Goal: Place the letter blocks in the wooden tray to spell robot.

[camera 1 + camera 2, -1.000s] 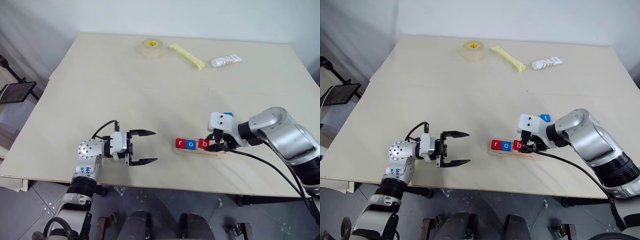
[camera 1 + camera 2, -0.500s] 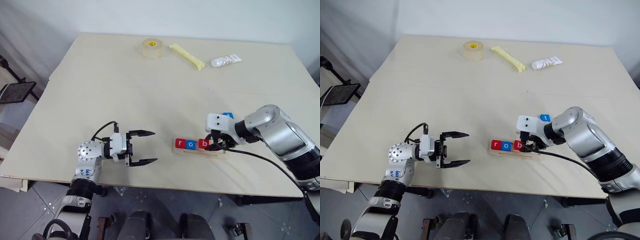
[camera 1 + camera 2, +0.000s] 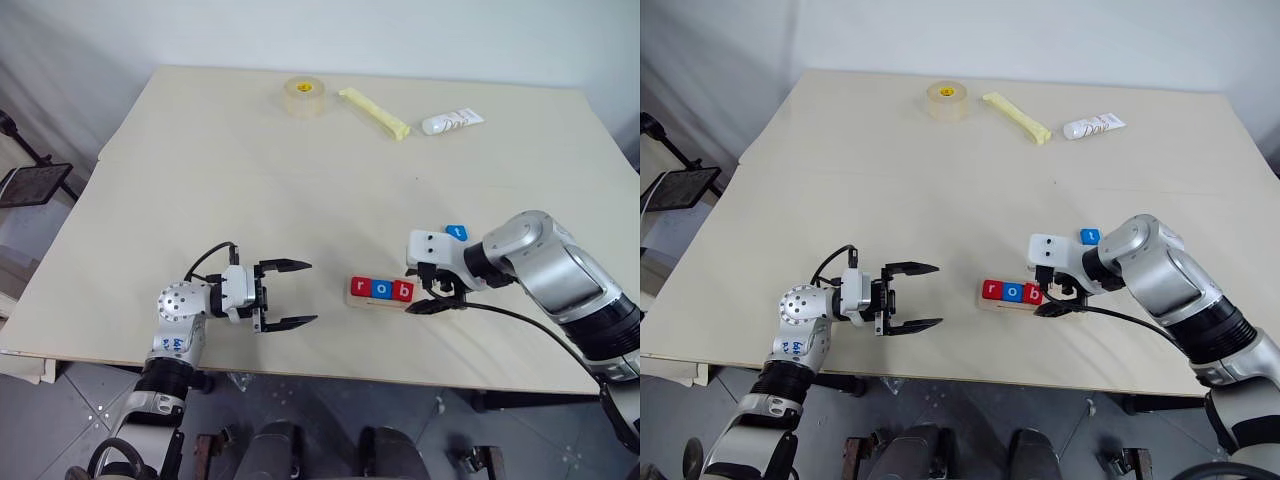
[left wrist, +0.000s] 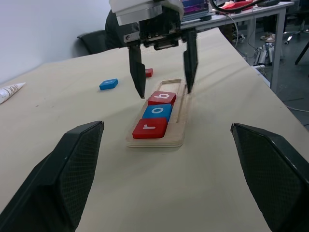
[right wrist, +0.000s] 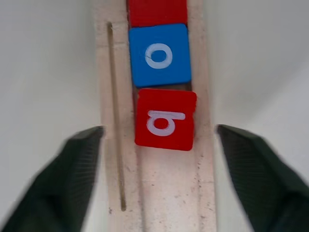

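Hovering over the wooden tray (image 3: 400, 302), the right tool (image 4: 163, 72) points steeply down with its two black fingers spread wide, one on each side of the tray and clear of it, gripping nothing. Directly beneath the gap between those fingers sits the red b block (image 5: 165, 119), resting in the tray slightly askew, with the blue o block (image 5: 160, 54) touching it on the far side from the tool's wrist, and the red r block (image 4: 150, 128) beyond that at the tray's end. These three fill the part of the tray nearer the left tool; the stretch of tray under and behind the right tool's fingers is bare wood, with a thin groove running along one side.

Just beyond the right tool's white wrist housing, on the desk (image 3: 250, 180), lies a loose blue block (image 3: 455, 232), flat and apart from the tray. In the left wrist view a small red block (image 4: 148, 72) lies on the desk past the tray, near the right tool's finger; its letter cannot be read.

The left tool (image 3: 290, 294) hangs level above the desk, well to the side of the tray's r end and aimed toward it, fingers parted wide with nothing between them.

Far across the desk from both tools sit a roll of tape (image 3: 304, 96), a yellow stick (image 3: 374, 112) and a white tube (image 3: 452, 121)
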Available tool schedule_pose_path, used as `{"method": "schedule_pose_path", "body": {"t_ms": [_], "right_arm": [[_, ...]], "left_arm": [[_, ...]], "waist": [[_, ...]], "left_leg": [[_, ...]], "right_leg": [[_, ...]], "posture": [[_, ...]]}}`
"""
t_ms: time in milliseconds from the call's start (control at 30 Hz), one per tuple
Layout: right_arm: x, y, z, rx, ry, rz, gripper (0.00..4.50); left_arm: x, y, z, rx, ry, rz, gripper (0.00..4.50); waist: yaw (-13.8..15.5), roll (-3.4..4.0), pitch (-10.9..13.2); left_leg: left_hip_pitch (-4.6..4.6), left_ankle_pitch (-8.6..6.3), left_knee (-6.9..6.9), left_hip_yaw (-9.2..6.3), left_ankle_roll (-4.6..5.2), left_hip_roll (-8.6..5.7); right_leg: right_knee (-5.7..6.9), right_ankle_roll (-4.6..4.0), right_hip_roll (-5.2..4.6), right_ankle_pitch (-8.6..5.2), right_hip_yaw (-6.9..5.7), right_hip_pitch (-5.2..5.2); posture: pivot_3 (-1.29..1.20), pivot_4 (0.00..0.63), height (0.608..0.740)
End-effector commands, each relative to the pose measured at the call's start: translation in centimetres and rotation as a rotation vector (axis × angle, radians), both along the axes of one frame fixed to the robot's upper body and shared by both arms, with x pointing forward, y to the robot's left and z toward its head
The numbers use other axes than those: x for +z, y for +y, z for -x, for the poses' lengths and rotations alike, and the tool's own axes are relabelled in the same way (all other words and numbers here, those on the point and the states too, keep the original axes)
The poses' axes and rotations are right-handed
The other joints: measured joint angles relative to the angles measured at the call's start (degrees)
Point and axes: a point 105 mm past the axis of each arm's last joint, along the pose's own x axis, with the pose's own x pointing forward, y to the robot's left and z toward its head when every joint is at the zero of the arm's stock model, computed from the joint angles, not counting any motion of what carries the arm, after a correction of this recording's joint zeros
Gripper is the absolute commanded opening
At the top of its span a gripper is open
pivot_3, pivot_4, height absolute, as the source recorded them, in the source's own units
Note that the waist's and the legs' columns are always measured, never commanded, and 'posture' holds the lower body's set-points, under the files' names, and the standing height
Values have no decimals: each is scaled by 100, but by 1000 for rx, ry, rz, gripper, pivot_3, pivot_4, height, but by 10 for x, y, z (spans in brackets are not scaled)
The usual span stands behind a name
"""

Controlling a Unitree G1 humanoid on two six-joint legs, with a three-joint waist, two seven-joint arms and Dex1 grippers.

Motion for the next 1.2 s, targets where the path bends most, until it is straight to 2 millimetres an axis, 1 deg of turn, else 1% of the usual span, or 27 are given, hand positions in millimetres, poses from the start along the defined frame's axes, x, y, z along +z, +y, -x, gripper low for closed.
{"method": "schedule_pose_path", "body": {"t_ms": [33, 267, 367, 400, 467, 567, 667, 767, 800, 1000, 1200], "right_arm": [[17, 4, 3, 10, -43, -35, 4453], [18, 0, 7, -33, -53, -81, 4453], [20, 0, 11, -23, -53, -112, 4453], [19, 0, 11, -24, -55, -116, 4066], [18, -2, 9, -27, -60, -119, 3553], [15, -7, 4, -41, -74, -110, 2419], [14, -12, 2, -44, -80, -99, 1436], [14, -16, -3, -50, -86, -93, 307], [13, -16, -5, -52, -88, -91, 22], [9, -15, -11, -46, -92, -91, 22], [4, -6, -10, -21, -81, -109, 22]], "left_arm": [[4, -4, 0, -5, -28, 7, 4500], [6, -7, -2, -11, -28, 9, 4500], [7, -8, -3, -15, -29, 9, 4500], [7, -8, -3, -15, -29, 9, 4500], [7, -8, -3, -16, -30, 8, 4500], [7, -8, -2, -18, -30, 9, 4500], [7, -7, 0, -18, -31, 8, 4500], [6, -4, 2, -12, -30, 4, 4500], [6, -3, 3, -11, -31, 3, 4500], [6, -2, 4, -2, -31, 1, 4500], [6, 0, 6, 7, -31, 0, 4500]], "waist": [[3, 0, 0], [16, 0, 0], [11, 0, 0], [8, 0, 0], [7, 0, 0], [4, 0, 0], [11, 0, 0], [9, 0, 0], [6, 0, 0], [0, 0, 0], [4, 0, 0]], "left_leg": [[0, 0, 0, 0, 0, 0], [0, 0, 0, -3, 0, -1], [0, 0, 0, -2, 0, -1], [0, 0, 0, -2, 0, -1], [0, 0, 0, -1, 0, 0], [1, 0, 0, -1, 0, 0], [0, 0, 0, -1, 0, 0], [0, 0, 0, -1, 0, -2], [1, 0, -1, -1, 0, -1], [0, 0, -1, 0, 0, 0], [0, 0, -1, 0, 0, 0]], "right_leg": [[0, 0, 0, 0, 0, 1], [-1, 0, 0, 0, 0, 2], [-2, 0, 0, 0, 1, 1], [-1, 0, 0, 0, 0, 1], [-1, 0, 0, 0, 0, 1], [0, 0, 0, 0, 0, 1], [-1, 0, 0, 0, 0, 1], [-2, 0, 0, 0, 0, 2], [-1, 0, 0, 0, 0, 2], [-2, 0, 0, 0, 0, 1], [-1, 0, 0, 0, 0, 1]], "posture": [[0, 150, 740], [0, 150, 740], [0, 150, 740], [0, 150, 740], [0, 150, 740], [0, 150, 740], [0, 150, 740], [0, 150, 740], [0, 150, 740], [0, 150, 740], [0, 150, 740]]}}
